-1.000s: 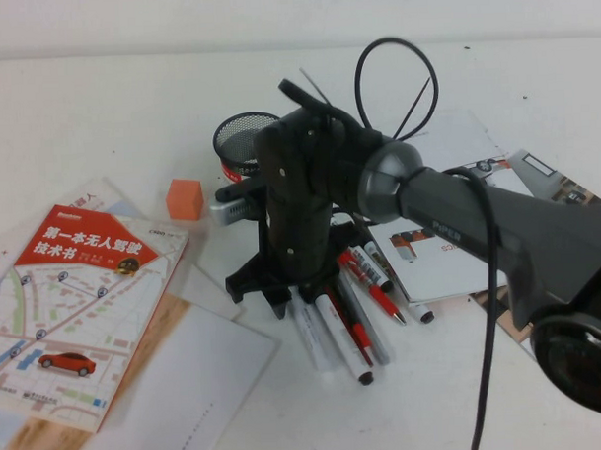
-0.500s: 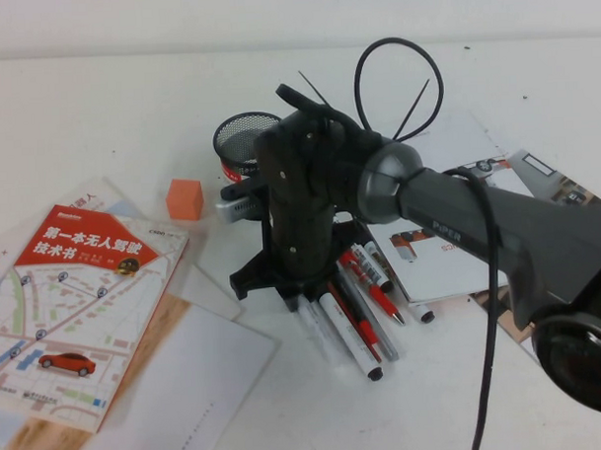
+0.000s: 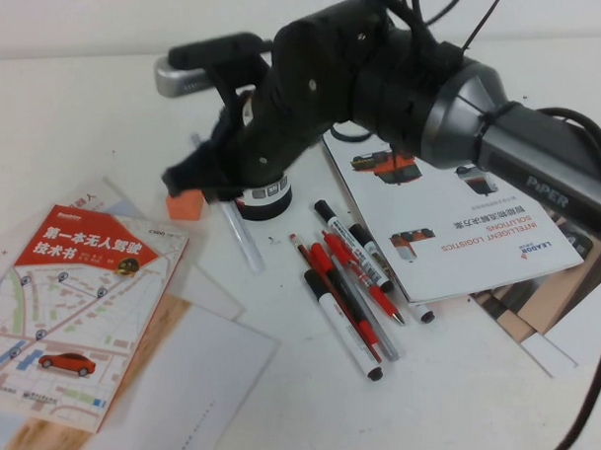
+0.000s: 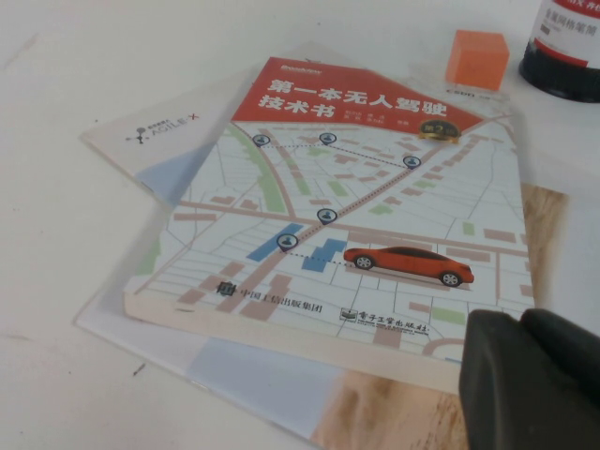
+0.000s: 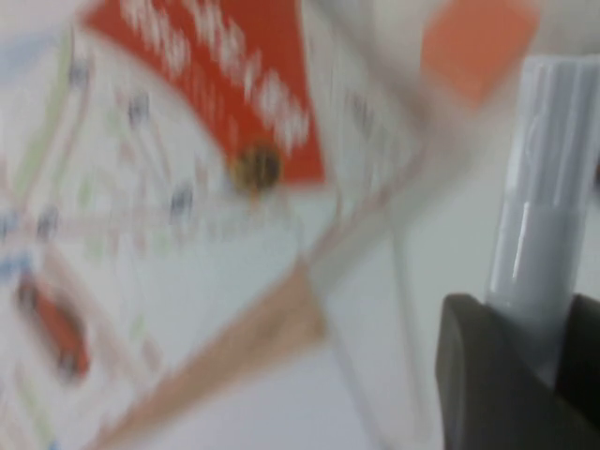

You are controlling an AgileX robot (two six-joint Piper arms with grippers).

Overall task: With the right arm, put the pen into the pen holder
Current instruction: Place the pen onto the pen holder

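Observation:
My right gripper [image 3: 216, 188] is shut on the slim white pen [image 3: 241, 237]. The pen hangs down at a tilt, its lower end well above the table between the book and the pen holder. The right wrist view shows the pale pen [image 5: 542, 187] clamped between the black fingers [image 5: 476, 375]. The black pen holder [image 3: 265, 197] stands just behind the pen, mostly hidden by the right arm; only its base and white label band show. It also shows in the left wrist view [image 4: 567, 56]. My left gripper [image 4: 531, 377] is shut and empty short of the book's near corner.
An orange cube [image 3: 184, 202] sits left of the holder. A red-and-white map book [image 3: 76, 312] lies on papers at the left. Several red, black and white markers [image 3: 347, 292] lie in the middle. A brochure [image 3: 448, 220] lies on the right.
The right arm has risen off the pile of markers and swung back and left, carrying the white pen. The brochure and markers it covered now show; the holder's rim is now hidden.

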